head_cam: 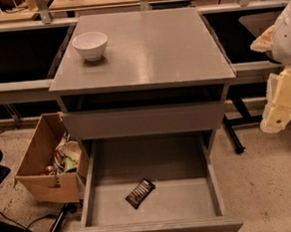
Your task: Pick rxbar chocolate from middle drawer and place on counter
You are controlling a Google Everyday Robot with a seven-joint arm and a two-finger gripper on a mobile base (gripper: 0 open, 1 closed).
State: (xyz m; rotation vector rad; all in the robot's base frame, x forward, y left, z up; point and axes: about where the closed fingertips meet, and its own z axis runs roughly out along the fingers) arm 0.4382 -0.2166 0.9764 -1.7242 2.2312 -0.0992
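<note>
Your arm hangs off the counter's right edge, with the gripper beside the front right corner.

Your arm (286,28) enters from the right side of the view as a rounded white shell. It is level with the middle of the right edge of the counter (150,47) and well apart from it. Below that shell, a pale cream blocky section drops downward and slants slightly back toward the counter. That is your gripper (279,103), outside the front right corner, higher than the counter's front edge and apart from it. Its lower end points down and a little inward. The rest of your arm is cut off at the view's right side.
</note>
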